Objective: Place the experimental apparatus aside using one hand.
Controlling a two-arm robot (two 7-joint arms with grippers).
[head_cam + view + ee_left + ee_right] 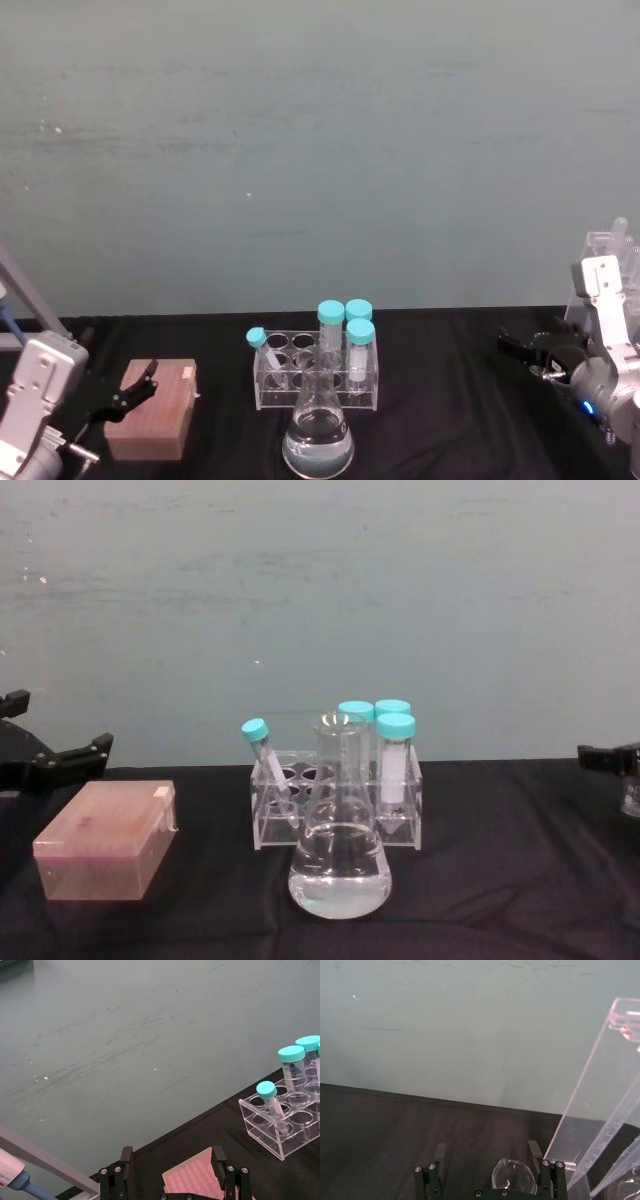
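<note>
Your right gripper [487, 1152] is hanging open beside the small clear glass beaker [515, 1176] and tall acrylic stand [605, 1100]. Your left gripper [172, 1156] is idling open, far left.

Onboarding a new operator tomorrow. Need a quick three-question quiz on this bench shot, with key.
1. How many teal-capped tubes are in the clear rack?
2. True or false: the conical flask stands behind the rack, farther from the robot.
3. Which thing is nearest the left gripper? A conical flask; B pink box; C rack.
Key: 1. four; 2. false, it stands in front of the rack; 3. B.
</note>
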